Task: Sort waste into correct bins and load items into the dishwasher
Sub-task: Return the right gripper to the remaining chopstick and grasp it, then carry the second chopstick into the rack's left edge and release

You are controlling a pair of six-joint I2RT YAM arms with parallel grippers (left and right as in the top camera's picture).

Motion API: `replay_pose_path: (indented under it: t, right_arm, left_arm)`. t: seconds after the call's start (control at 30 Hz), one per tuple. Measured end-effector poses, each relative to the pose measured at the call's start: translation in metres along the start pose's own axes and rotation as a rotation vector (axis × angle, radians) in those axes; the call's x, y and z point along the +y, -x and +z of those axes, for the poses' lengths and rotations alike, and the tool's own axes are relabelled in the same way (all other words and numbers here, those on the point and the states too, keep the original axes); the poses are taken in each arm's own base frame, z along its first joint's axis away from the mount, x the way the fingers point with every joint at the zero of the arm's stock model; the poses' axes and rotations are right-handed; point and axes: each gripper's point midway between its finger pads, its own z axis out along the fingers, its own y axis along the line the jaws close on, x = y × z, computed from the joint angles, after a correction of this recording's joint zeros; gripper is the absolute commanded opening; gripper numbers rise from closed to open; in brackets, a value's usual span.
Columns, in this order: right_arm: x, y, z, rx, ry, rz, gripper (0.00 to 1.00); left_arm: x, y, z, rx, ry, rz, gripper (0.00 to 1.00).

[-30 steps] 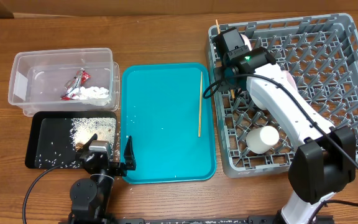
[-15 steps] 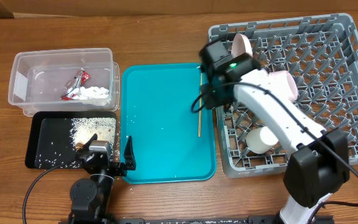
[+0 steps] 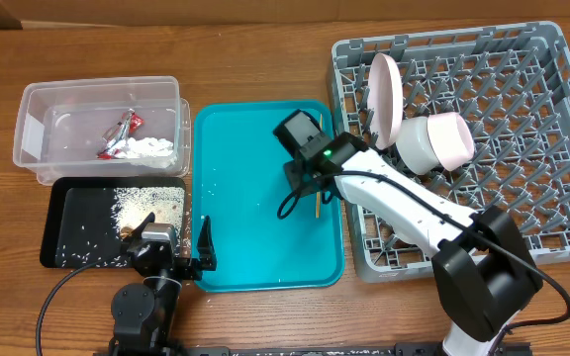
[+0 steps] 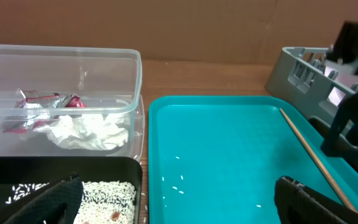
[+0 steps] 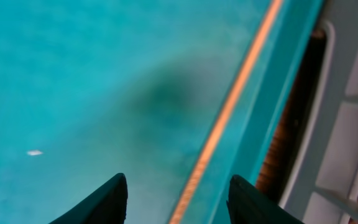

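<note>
One chopstick (image 3: 317,208) lies along the teal tray's (image 3: 255,227) 3 o'clock edge. The right gripper (image 5: 176,186) hangs over it with its jaws parted and empty, and the stick runs along the tray beneath them. The left gripper (image 4: 178,186) sits at the tray's 7 o'clock corner, spread wide and holding nothing. At the tray's 3 o'clock, the rack (image 3: 522,198) holds an upright plate (image 3: 384,91) and a tipped bowl (image 3: 441,140). At 10 o'clock, the tub (image 3: 38,99) contains the wrapper (image 3: 122,131) and tissue (image 3: 151,148). The black tray (image 3: 67,213), at the tub's 6 o'clock, holds rice (image 3: 151,203).

White arm (image 3: 404,198), black hand (image 5: 178,202) (green light (image 3: 317,154))
</note>
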Motion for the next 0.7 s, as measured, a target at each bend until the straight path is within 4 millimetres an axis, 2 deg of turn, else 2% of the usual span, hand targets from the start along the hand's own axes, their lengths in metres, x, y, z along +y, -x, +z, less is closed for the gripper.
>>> replay_pose_path:
  t: [0.07,0.1,0.2,0.3,0.4,0.47,0.5,0.57,0.7]
  right_arm:
    - [-0.009,-0.007,0.008,0.016,-0.014,0.023,0.44]
    - [-0.014,-0.012,0.012,0.029,-0.019,0.029,0.37]
    - [-0.021,-0.025,0.021,0.059,-0.025,0.045,0.33]
    - [-0.019,-0.038,0.032,0.103,-0.017,0.033,0.32]
    - [-0.018,-0.037,0.034,0.105,-0.013,0.009,0.31]
    - [-0.018,-0.037,0.035,0.105,-0.011,-0.002,0.18]
    - [-0.018,-0.036,0.035,0.104,-0.012,-0.005,0.18]
    - [-0.017,-0.035,0.035,0.101,-0.009,-0.015,0.24]
    - [-0.017,-0.036,0.035,0.106,-0.010,-0.022,0.27]
  left_arm:
    - [0.000,0.000,0.000,0.000,0.000,0.000,1.00]
    - [0.000,0.000,0.000,0.000,0.000,0.000,1.00]
    - [0.000,0.000,0.000,0.000,0.000,0.000,1.00]
    - [0.000,0.000,0.000,0.000,0.000,0.000,1.00]
    - [0.000,0.000,0.000,0.000,0.000,0.000,1.00]
    - [0.000,0.000,0.000,0.000,0.000,0.000,1.00]
    - [0.000,0.000,0.000,0.000,0.000,0.000,1.00]
    - [0.000,0.000,0.000,0.000,0.000,0.000,1.00]
    - [0.000,0.000,0.000,0.000,0.000,0.000,1.00]
